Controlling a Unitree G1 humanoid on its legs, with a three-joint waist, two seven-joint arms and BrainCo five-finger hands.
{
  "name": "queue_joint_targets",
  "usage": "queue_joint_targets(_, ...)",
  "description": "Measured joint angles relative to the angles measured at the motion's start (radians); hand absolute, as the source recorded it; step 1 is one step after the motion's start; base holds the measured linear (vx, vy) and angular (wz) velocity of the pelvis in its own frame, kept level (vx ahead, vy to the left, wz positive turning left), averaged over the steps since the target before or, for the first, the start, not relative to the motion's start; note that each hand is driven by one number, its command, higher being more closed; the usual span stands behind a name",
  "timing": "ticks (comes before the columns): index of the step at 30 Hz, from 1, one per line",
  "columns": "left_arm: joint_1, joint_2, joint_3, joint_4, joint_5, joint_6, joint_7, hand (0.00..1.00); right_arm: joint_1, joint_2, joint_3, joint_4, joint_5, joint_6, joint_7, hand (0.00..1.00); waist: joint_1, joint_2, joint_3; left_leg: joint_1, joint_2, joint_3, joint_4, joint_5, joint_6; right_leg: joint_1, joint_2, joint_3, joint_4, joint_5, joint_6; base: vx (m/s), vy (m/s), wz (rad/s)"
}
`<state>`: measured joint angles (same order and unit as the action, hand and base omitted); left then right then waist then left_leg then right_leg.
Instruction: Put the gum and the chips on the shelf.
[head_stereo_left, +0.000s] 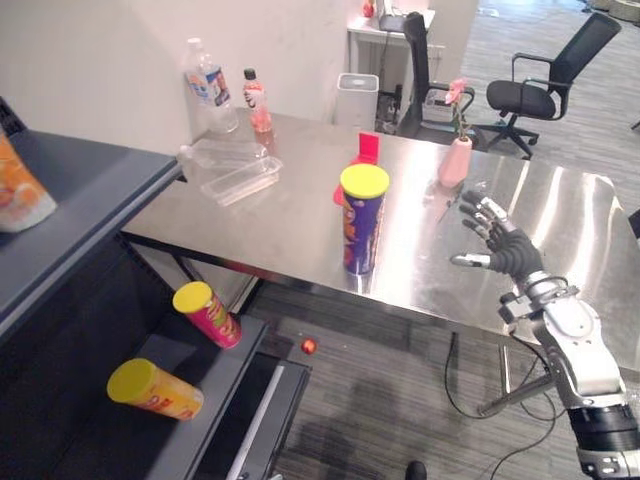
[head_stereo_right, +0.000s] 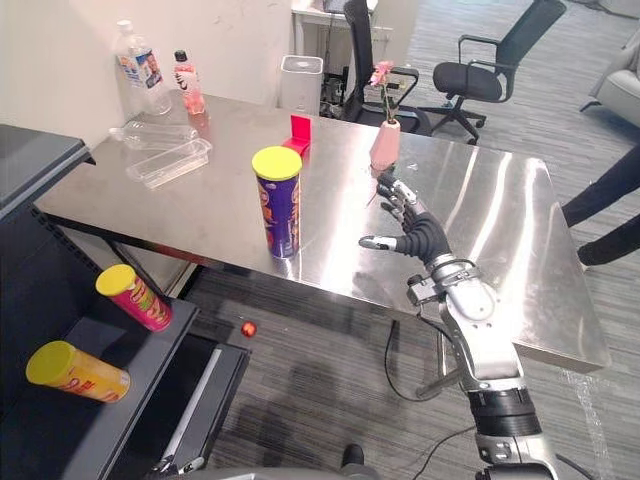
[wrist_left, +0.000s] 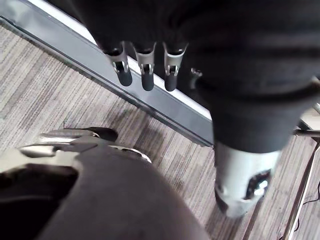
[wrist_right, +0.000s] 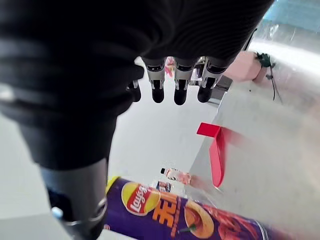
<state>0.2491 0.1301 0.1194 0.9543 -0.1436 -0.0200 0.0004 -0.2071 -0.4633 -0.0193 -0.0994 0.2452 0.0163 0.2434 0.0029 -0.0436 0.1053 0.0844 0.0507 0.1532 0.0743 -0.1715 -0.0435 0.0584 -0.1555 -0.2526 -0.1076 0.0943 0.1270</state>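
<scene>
Right hand (head_stereo_right: 420, 236): raised over the steel table (head_stereo_right: 500, 220), fingers spread and straight, thumb held apart, gripping nothing. No contact with any item.

Left hand (wrist_left: 146, 70): fingers straight and relaxed, empty, hanging over grey carpet beside a metal edge.

Chips can (head_stereo_right: 278, 205): purple tube with a yellow lid, standing upright near the table's front edge. It lies to the robot's left of the right hand, near but clearly apart, with its long axis vertical. The open palm faces roughly toward it. The right hand is judged the nearer one, so a sideways reach with the fingers wrapping the tube's wall looks the likely approach.

Gum (head_stereo_right: 299, 130): small red box on the table beyond the can, toward the wall, farther from the hand.

Shelf (head_stereo_right: 130, 420): dark unit at the robot's left, its lower board below table height. Two yellow-lidded tubes already stand there upright.

Labelling: the purple can carries a round yellow-and-red emblem and orange lettering; the gum box shows no legible print.

Neither task item is placed yet.
</scene>
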Motion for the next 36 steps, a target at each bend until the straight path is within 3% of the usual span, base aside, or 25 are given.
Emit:
queue_joint_targets(11, 0.012, 0.006, -0.036, -0.014, -0.003, 0.003, 0.007, 0.00, -0.086, 0.002, 0.069, 0.112, -0.010, -0.001, -0.014, 0.00, 0.028, 0.008, 0.025, -0.013, -0.005, -0.027, -0.001, 0.014, -0.001, 0.001, -0.005, -0.026, 0.000, 0.001, 0.000, -0.03, -0.010, 0.06)
queue_joint_targets(36, 0.013, 0.010, -0.055, -0.039, -0.009, 0.007, 0.015, 0.00, -0.224, 0.040, 0.125, 0.278, -0.049, -0.004, -0.022, 0.00, 0.042, 0.015, 0.054, -0.024, -0.015, -0.081, -0.003, 0.031, 0.000, 0.021, -0.009, -0.076, 0.000, 0.001, 0.000, -0.02, -0.002, 0.06)
